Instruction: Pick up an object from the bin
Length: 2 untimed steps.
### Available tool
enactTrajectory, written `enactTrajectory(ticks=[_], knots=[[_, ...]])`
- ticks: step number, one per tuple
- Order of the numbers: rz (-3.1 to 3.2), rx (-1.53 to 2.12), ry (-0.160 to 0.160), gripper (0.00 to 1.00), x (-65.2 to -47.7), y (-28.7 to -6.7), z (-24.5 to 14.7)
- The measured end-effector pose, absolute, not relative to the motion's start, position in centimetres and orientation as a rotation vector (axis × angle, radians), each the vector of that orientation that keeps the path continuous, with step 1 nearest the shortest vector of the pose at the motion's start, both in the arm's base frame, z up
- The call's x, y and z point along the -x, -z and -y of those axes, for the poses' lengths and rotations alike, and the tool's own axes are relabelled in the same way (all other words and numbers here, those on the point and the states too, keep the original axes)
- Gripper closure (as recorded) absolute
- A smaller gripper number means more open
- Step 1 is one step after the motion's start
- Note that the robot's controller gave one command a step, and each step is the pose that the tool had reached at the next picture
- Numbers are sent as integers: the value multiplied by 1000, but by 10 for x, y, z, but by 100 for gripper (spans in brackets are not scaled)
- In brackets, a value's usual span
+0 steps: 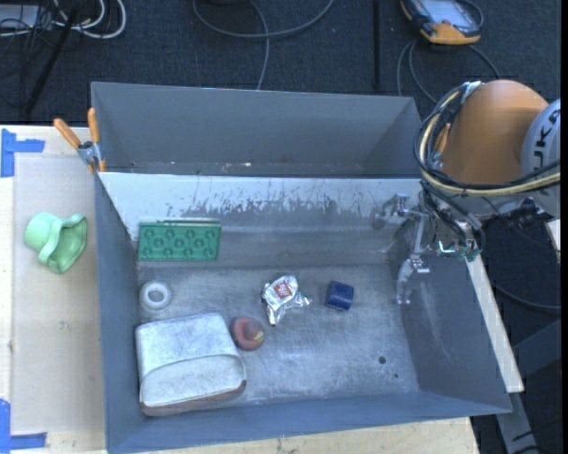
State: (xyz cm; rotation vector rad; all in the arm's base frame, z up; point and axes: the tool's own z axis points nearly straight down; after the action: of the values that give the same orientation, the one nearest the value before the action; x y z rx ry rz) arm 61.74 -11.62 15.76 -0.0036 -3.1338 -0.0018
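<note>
My gripper (399,253) hangs by the bin's right wall, fingers spread open with nothing between them. One fingertip (385,216) points toward the back wall, the other (404,294) toward the floor. Nearest to it, a little to the left on the floor, lies a small dark blue block (339,296). Left of that block sits a crumpled silver wrapper (284,298) with a red mark. A small reddish-brown round thing (249,333) lies further left and nearer the front.
A pale grey-white sponge-like block (189,362) fills the front left corner. A small white ring (155,296) lies above it. A green studded plate (179,242) leans at the back left. The arm's orange cover and cables overhang the right rim.
</note>
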Motion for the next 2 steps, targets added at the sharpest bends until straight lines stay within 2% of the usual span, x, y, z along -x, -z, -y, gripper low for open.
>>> enactTrajectory(ticks=[1,2], knots=[[3140,132,0,0,-620,-81,80],[3146,212,-2,0,-599,-72,67]])
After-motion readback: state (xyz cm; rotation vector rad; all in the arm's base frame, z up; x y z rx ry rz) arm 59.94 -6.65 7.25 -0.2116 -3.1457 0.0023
